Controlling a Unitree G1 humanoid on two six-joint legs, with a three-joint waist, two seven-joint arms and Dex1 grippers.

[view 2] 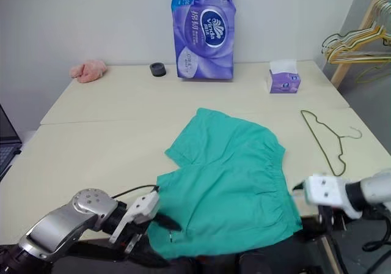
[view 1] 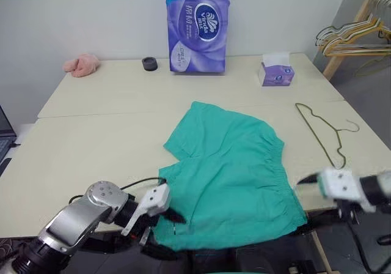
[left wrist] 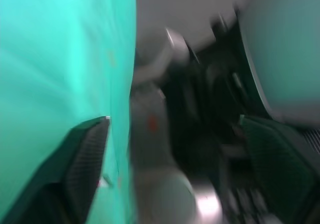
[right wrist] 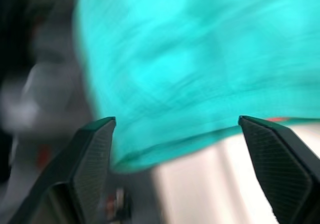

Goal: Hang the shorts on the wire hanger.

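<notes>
Basically left gripper (view 1: 166, 211) gapes empty at the near-left hem of the shorts (view 1: 235, 176), spread flat mid-table, front edge overhanging; right gripper (view 1: 313, 179) open too. Wire hanger (view 1: 322, 133) lies well right. Risk: overhang drags shorts off.

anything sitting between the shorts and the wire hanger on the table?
Nothing visible. The shorts lie flat near the table's front edge, the wire hanger lies flat beside them on the robot's right, and only bare table separates them. The tissue box sits further back.
</notes>
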